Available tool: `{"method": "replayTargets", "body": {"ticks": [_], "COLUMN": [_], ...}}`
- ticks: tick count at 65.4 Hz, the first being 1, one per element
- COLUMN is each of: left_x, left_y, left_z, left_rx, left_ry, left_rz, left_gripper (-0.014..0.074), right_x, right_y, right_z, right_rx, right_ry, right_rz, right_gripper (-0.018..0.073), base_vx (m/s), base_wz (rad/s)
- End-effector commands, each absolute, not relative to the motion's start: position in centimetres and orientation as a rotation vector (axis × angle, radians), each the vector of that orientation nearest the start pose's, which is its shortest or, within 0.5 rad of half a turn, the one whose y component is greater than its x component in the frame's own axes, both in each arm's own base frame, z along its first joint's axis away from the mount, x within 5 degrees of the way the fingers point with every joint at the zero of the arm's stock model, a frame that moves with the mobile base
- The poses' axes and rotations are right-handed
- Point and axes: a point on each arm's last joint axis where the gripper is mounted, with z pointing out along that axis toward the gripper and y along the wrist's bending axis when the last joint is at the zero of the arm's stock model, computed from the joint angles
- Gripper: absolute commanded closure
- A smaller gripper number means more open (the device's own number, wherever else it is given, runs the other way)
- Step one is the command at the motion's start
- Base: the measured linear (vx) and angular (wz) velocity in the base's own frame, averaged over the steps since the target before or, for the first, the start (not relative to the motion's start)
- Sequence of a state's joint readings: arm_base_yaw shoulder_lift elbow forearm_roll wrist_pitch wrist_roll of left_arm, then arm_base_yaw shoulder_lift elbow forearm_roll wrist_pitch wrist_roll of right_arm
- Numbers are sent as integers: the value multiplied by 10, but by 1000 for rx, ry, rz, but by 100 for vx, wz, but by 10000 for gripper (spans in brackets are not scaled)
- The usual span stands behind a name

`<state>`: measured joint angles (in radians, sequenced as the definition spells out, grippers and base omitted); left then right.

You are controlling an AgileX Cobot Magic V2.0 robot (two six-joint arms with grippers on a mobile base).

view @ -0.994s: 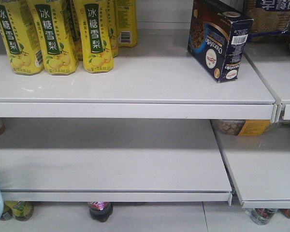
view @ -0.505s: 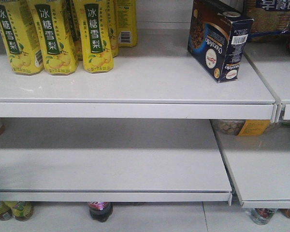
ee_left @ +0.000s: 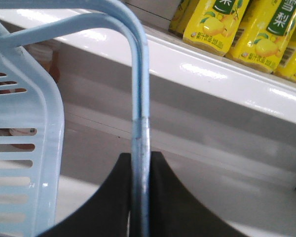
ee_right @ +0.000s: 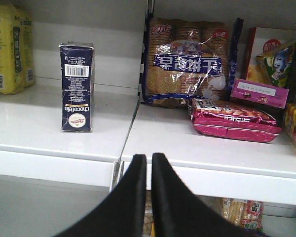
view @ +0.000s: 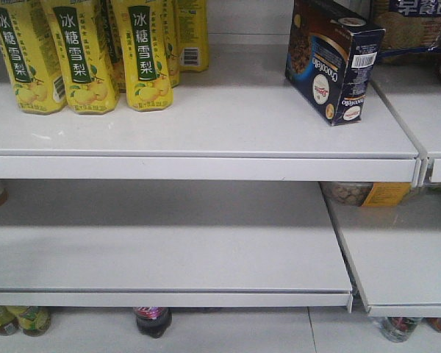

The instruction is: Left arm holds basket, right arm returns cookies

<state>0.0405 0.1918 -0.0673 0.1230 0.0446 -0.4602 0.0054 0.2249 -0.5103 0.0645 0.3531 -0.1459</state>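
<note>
Your cookies (view: 333,62) stand upright on the upper white shelf (view: 206,118), near its right end and close to the seam with the neighbouring shelf section, the box's lettering and barcode running upside down. From the right wrist camera the same navy box (ee_right: 77,88) shows its narrow barcode side, well apart from your right gripper (ee_right: 148,170), whose two black fingers (ee_right: 135,197) sit almost together with only a thin slit between them and nothing held. That gripper hangs in front of the shelf edge, roughly under the seam between the two sections.

On the left wrist view, your left gripper (ee_left: 140,197) is clamped on a handle of the basket (ee_left: 24,148): the pale blue hoop (ee_left: 139,123) runs straight down between the black jaws, and the slotted basket wall fills the left of the frame. A second hoop arcs just behind the first.

Yellow pear-drink bottles (view: 81,55) crowd the left end of the upper shelf, well apart from the box. To the right of the seam sit a blue-banded cracker bag (ee_right: 187,64), a pink snack packet (ee_right: 234,121) lying flat just in front of it, and a pink-topped carton (ee_right: 259,91) beside them. The lower shelf (view: 162,243) runs beneath, with bottles (view: 153,320) on the floor under it.
</note>
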Motion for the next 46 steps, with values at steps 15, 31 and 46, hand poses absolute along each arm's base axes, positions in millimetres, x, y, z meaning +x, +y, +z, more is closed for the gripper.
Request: {"method": "replayTargets", "body": {"ticks": [15,31,46], "left_x": [60,52,54], "left_y": [2,2,2], "left_z": [241,224,209], "left_rx": [-137,-149,-179], "left_ry": [1478,1515,1495], "left_rz": [-84,-90,-129], "left_gripper": [596,596,596], "right_x": [49,49,49], "right_y": [1,1,1], "right_z": [351,351,351], "right_rx": [-81,-81,-81], "right_ry": [1465,1465,1465], "right_rz": [-65,-65,-65], "right_gripper": [565,565,565], "base_vx": [0,0,0], "base_wz": [0,0,0]}}
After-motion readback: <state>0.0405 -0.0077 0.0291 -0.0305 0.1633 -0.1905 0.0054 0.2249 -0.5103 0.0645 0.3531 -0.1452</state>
